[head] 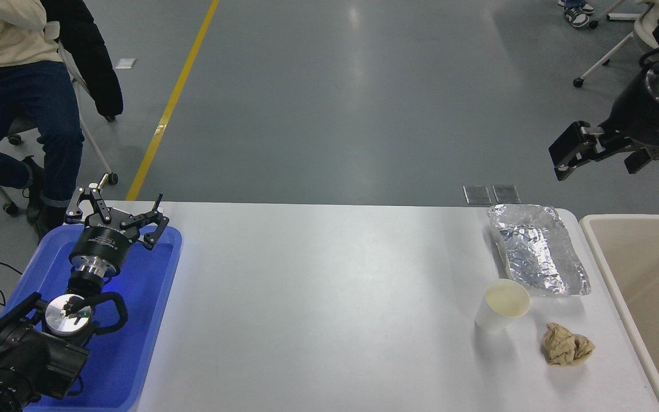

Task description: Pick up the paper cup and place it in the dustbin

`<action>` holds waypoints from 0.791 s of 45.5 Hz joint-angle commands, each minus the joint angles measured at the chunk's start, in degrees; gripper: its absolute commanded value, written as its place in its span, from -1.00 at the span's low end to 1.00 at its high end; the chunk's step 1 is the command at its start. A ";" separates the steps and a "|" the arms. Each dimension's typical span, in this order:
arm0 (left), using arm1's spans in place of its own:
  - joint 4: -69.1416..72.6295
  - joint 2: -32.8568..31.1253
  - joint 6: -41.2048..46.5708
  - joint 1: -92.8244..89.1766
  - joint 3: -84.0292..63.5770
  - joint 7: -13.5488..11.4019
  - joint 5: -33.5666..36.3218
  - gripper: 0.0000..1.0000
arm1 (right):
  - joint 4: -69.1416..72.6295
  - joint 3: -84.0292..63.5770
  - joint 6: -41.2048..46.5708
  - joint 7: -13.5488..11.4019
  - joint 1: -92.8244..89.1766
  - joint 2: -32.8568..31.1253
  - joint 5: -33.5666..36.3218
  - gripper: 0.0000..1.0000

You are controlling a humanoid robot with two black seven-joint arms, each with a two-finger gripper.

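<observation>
1. The paper cup (501, 306) stands upright on the white tabletop (329, 309), mouth up, its cream inside showing and nothing in contact with its rim.
2. Just beyond the cup, on its far right side, lies a crinkled silver foil tray (538, 249); the tray's near corner sits close to the cup's rim, though whether they touch cannot be told.
3. On the near right of the cup rests a crumpled tan paper wad (567, 344), near the cup but apart from it.
4. The dustbin (598, 252) stands to the right of the cup, past both the foil tray and the wad, so those two lie between the cup and the bin's thick beige rim.
5. The right pincer (598, 157) hangs in the air well above and beyond the cup, up and to the right of the foil tray, over the grey floor behind the tabletop edge. Its two black fingers stand spread apart with nothing between them.
6. Far to the left of the cup, the left pincer (116, 214) is parked over a blue tray (135, 343), its fingers splayed wide and holding nothing.
7. A seated person (15, 86) in dark trousers is beyond the blue tray, well away from the cup.
</observation>
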 commanded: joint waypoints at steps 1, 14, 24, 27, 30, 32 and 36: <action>0.00 0.00 0.00 0.04 0.00 0.08 0.00 1.00 | -0.63 2.09 0.02 -0.36 -6.27 -0.14 0.18 1.00; 0.00 0.00 0.00 0.04 0.00 0.08 0.00 1.00 | -0.55 4.56 0.02 -0.36 -17.61 -0.23 1.49 1.00; 0.00 0.00 0.00 0.04 0.00 0.08 0.00 1.00 | -0.64 5.88 -10.16 -0.36 -24.90 -0.14 3.60 1.00; 0.00 0.00 0.00 0.04 0.00 0.08 0.00 1.00 | -0.64 5.88 -14.29 -0.36 -26.67 -0.14 4.04 1.00; 0.00 0.00 0.00 0.04 0.00 0.08 0.00 1.00 | -0.72 5.97 -18.68 -0.36 -28.69 -0.14 4.48 1.00; 0.00 0.00 0.00 0.04 0.00 0.08 0.00 1.00 | -0.81 6.05 -21.93 -0.36 -29.92 -0.14 4.83 1.00; 0.00 0.00 0.00 0.04 0.00 0.08 0.00 1.00 | -1.07 6.23 -28.79 -0.45 -32.73 -0.14 5.10 1.00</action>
